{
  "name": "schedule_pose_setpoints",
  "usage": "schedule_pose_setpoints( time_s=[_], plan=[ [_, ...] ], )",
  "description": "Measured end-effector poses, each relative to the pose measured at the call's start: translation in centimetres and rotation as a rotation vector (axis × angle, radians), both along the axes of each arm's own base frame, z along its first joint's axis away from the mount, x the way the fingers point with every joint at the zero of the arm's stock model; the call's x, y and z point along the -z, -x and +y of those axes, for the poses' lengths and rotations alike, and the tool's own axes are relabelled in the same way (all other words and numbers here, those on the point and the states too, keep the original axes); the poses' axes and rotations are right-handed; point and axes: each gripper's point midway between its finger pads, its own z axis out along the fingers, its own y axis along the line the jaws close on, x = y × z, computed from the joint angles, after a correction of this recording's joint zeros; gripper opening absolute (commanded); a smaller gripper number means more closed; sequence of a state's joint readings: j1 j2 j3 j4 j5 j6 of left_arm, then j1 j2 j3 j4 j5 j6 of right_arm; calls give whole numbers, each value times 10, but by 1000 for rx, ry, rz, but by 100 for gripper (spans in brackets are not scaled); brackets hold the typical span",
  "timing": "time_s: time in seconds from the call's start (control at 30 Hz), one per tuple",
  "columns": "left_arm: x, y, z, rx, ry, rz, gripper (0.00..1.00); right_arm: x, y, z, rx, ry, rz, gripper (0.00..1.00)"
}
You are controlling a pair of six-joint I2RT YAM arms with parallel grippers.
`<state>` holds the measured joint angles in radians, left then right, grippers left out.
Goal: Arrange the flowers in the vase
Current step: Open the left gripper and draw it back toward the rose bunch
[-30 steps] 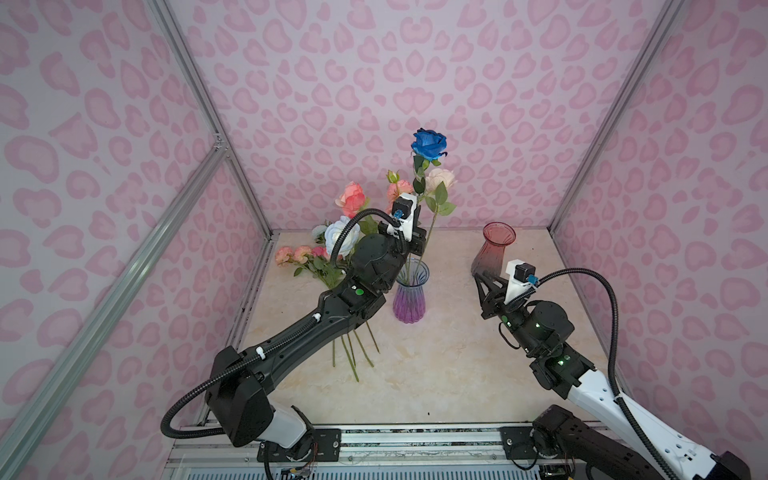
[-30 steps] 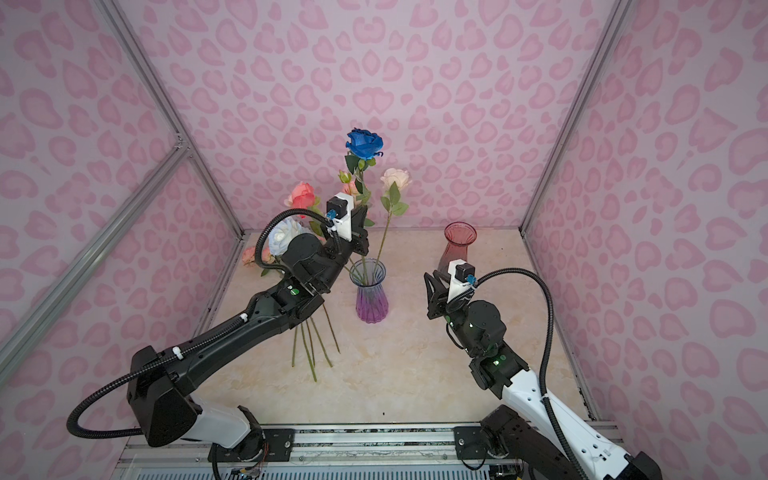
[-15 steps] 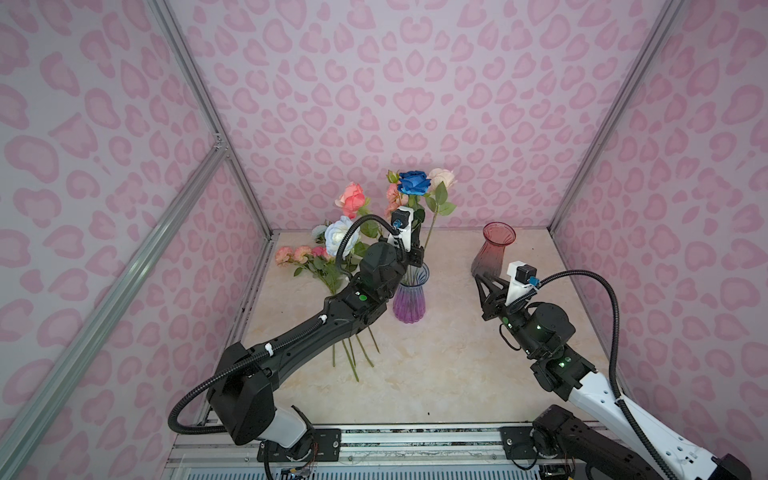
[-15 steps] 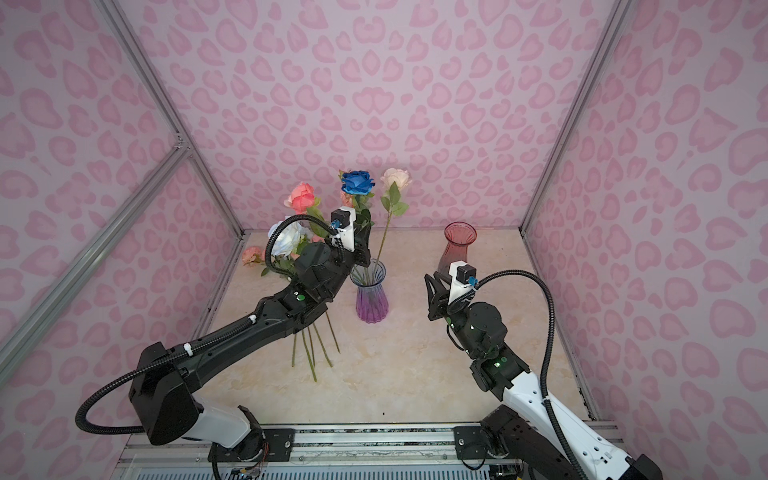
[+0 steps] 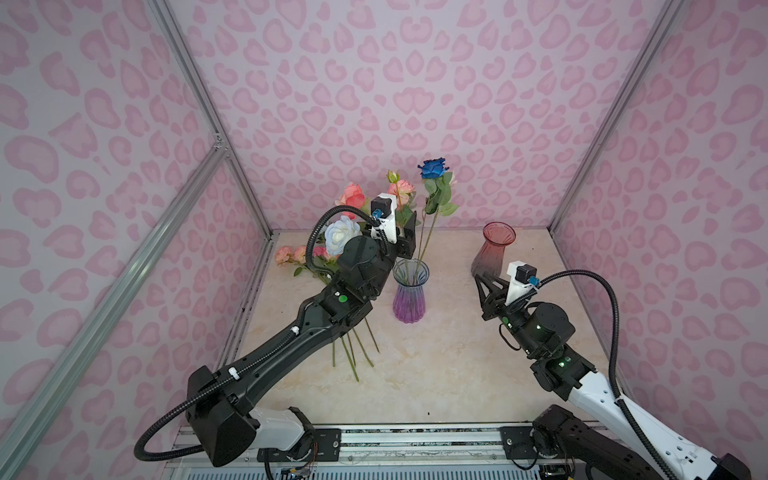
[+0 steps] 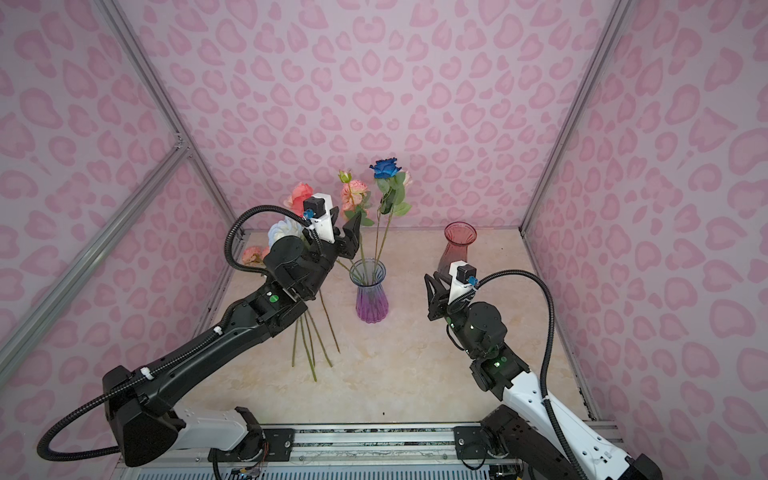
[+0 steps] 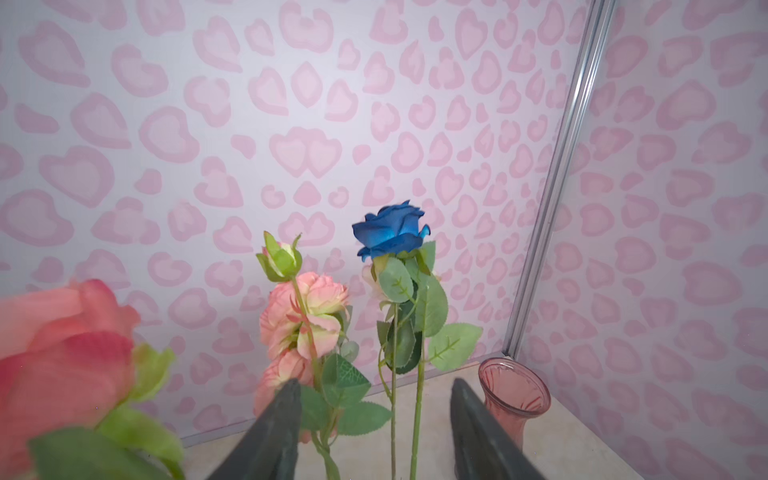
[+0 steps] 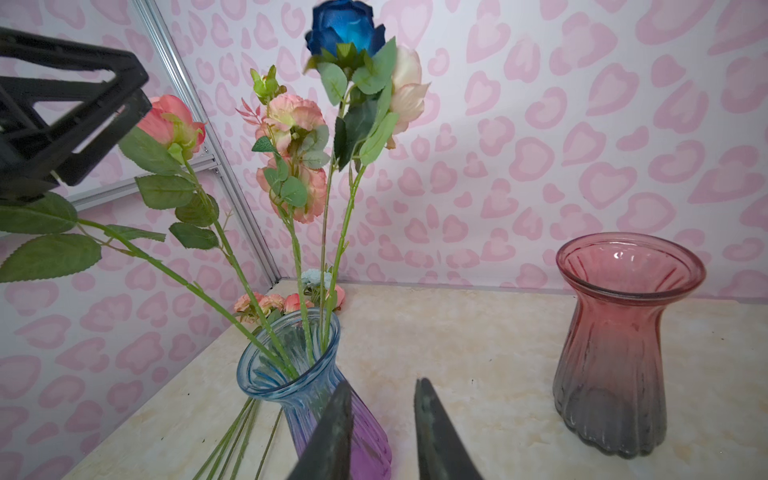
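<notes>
Left tool has spread apart, releasing the blue rose into the vase.

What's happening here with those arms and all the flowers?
A two-armed robot is putting flowers into a blue-purple vase. Several stand in it already, including a dark blue rose. The left gripper sits by their stems, fingers open, gripping nothing. The right gripper hovers empty near the red vase, which holds no flowers. Loose flowers lie on the table.
</notes>
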<state>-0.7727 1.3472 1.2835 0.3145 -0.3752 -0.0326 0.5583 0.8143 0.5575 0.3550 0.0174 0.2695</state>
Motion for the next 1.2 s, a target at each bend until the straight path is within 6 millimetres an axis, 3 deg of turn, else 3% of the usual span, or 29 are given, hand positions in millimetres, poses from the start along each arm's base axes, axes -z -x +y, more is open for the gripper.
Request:
schedule_pose_setpoints(
  time_s=[0.23,0.37,0.53,0.63,0.77,0.9,1.07,1.2],
  plan=[
    [-9,20,15,19,14,13,60,3,-1,3,-12,-2,11,28],
    [-30,43,29,50,46,-14,59,-1,0,4,-19,-12,8,28],
    [-49,73,67,14,80,-46,57,0,0,7,-34,-13,14,28],
    [-43,81,100,-79,75,-34,55,5,-2,15,-67,-1,32,28],
    [-8,75,159,-262,65,51,52,11,-2,35,-129,15,55,28],
    [44,59,228,-470,109,188,49,9,-1,50,-169,31,51,28],
    [114,22,269,-543,196,419,49,4,0,56,-183,38,33,28],
    [184,-19,281,-524,282,659,44,4,0,55,-177,37,32,28]
  ],
)
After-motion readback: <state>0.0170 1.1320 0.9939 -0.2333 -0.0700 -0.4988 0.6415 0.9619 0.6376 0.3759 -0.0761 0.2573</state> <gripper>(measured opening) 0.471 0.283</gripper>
